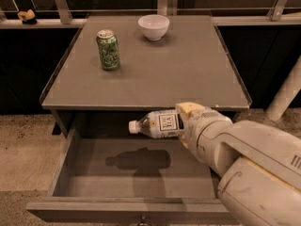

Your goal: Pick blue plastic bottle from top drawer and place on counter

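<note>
The blue plastic bottle (157, 124) has a white cap and a white label with a dark square. It lies sideways in the air, cap to the left, just in front of the counter's front edge. My gripper (184, 120) is shut on its right end and holds it above the open top drawer (127, 210). The bottle's shadow falls on the drawer floor. The counter (160, 74) is a flat grey top with thin pale edges, directly behind and slightly above the bottle. My pale arm fills the lower right.
A green drink can (108, 49) stands on the counter at the back left. A white bowl (154, 26) sits at the back middle. A pale post (287, 93) leans at the right. A rail runs behind the counter.
</note>
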Tool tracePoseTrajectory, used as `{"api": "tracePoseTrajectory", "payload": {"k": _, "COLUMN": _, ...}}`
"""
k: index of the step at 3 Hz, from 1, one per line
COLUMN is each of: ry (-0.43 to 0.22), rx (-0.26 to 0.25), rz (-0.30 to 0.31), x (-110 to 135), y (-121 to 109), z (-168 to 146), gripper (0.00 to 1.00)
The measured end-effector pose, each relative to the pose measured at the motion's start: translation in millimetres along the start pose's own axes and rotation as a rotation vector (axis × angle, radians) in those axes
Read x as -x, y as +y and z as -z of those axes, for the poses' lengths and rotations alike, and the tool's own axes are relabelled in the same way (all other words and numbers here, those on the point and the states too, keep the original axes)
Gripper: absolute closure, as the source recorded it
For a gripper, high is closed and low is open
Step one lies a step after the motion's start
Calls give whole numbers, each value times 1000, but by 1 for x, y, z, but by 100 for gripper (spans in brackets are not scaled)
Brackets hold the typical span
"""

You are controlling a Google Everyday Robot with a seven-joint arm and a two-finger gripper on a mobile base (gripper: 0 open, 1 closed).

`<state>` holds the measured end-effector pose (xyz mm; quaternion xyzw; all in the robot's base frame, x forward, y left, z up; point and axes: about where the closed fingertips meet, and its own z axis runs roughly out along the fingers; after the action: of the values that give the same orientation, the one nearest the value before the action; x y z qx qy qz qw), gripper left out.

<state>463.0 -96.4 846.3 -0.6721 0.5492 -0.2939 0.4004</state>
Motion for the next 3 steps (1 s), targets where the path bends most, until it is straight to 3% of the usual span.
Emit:
{"api": "tracePoseTrajectory", "payload": {"k": 1, "ry": 24, "rx": -65, "rz": -75, "x": -10, "y": -51, "z": -26, "gripper": 100}}
{"api": "tracePoseTrajectory", "payload": {"k": 3, "ry": 12, "rx": -43, "rz": -53, "x": -9, "y": -51, "z": -44, "gripper": 100}}
